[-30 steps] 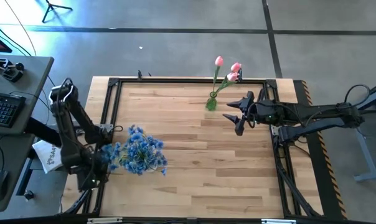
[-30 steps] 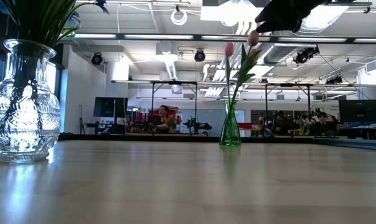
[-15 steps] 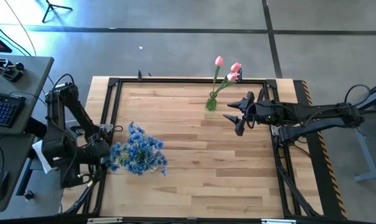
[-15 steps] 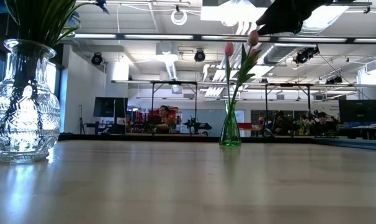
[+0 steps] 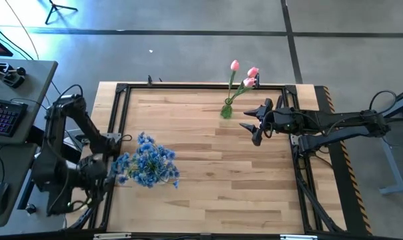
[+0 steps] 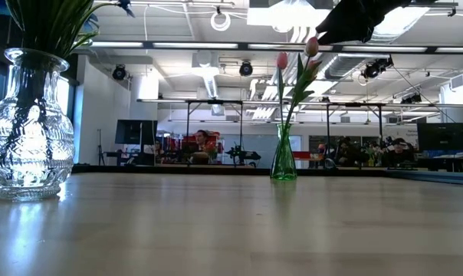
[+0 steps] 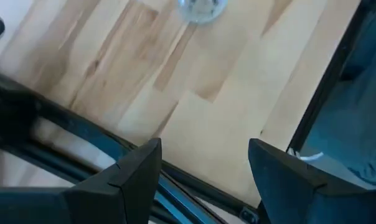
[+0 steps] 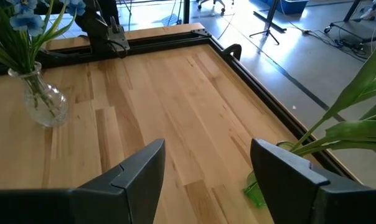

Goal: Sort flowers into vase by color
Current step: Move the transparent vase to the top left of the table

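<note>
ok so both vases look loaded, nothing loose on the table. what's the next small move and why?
Probably just move the left gripper in toward the clear vase. The right gripper's fingers are open and empty, and it hovers close beside the pink tulips. The blue flowers already sit in the clear vase, and the left gripper, open too, is at the table's left edge. I see no stem left to sort.

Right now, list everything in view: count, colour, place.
Blue flowers: one bunch, blue, in the clear vase, table's left side.
Clear vase: one, cut glass, left side.
Pink tulips: three, pink, in the green vase, far edge.
Green vase: one, slim, green glass, far edge.
Table: one, light wood, black frame.
Keyboard: one, black, side desk at left.
Left hand: open, empty, over the table's left edge.
Right hand: open, empty, beside the green vase.
</note>
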Motion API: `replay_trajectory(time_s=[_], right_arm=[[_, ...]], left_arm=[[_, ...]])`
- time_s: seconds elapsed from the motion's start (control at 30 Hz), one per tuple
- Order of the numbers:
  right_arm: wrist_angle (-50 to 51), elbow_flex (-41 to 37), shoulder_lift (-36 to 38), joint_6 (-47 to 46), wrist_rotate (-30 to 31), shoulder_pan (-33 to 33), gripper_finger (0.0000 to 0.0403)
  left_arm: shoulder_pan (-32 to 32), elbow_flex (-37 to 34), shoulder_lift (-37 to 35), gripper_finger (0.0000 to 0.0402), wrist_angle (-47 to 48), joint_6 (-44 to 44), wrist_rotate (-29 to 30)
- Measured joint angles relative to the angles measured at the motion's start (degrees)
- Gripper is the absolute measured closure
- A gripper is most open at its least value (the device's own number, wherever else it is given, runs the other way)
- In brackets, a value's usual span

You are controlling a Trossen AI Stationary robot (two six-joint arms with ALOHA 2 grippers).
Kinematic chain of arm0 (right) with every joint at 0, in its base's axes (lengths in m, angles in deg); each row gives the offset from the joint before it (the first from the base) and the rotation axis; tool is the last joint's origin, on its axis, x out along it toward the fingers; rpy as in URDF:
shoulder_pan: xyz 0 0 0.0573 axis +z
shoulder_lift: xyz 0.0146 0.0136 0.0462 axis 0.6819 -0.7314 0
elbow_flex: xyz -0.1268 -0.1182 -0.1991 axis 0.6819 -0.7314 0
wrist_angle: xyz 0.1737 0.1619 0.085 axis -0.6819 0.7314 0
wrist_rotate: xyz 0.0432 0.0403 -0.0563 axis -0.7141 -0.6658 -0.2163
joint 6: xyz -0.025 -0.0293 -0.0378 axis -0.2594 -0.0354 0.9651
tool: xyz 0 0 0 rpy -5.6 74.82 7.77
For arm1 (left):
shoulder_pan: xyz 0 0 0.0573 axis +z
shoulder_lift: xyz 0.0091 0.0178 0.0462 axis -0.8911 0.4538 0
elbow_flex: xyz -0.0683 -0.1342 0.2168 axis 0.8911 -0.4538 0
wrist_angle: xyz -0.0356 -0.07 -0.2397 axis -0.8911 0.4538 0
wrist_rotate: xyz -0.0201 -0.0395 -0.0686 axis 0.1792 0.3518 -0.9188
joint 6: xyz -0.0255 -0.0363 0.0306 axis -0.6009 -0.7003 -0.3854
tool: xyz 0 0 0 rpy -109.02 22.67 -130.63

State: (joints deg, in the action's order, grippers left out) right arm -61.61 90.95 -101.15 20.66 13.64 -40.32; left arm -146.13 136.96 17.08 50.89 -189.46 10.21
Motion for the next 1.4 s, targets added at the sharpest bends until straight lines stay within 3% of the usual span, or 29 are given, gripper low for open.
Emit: replay_trajectory(time_s=[0.23,0.33,0.4,0.47,0.6,0.67,0.93,1.17,1.3,1.4], right_arm=[[0.0,0.0,0.0,0.5,0.0,0.0,0.0169],[0.0,0.0,0.0,0.9,0.0,0.0,0.0169],[-0.1,0.0,0.0,1.0,0.0,0.0,0.0169],[0.0,0.0,0.0,1.1,-0.1,0.0,0.0169],[0.1,0.0,0.0,1.9,-0.3,0.0,0.0169],[0.2,0.0,-0.1,2.0,-0.3,0.0,0.0169],[0.2,0.0,-0.4,0.9,-0.4,0.0,0.0169],[0.1,0.0,-1.1,0.5,-0.5,0.0,0.0169],[0.1,0.0,-1.4,0.5,-0.5,0.0,0.0169],[0.0,0.0,-1.5,0.5,-0.5,0.0,0.0169]], left_arm=[[-4.3,-0.3,9.2,0.0175,-2.8,-8.8,6.2],[-4.3,-2.0,10.2,0.0175,-6.7,-8.8,15.2],[-4.1,-6.1,10.2,0.0175,-11.3,-7.6,24.0],[-2.9,-10.6,9.6,0.0175,-18.8,-4.8,28.8],[0.1,-19.8,6.8,0.0175,-27.6,1.8,29.6],[1.5,-22.2,5.4,0.0175,-29.0,5.1,33.3],[8.8,-28.3,2.8,0.0175,-27.0,19.9,37.6],[14.0,-33.9,2.6,0.0174,-29.6,20.6,42.3],[14.6,-36.0,2.6,0.0174,-36.0,24.2,42.0],[14.6,-36.0,2.2,0.0174,-38.9,27.8,37.3]])
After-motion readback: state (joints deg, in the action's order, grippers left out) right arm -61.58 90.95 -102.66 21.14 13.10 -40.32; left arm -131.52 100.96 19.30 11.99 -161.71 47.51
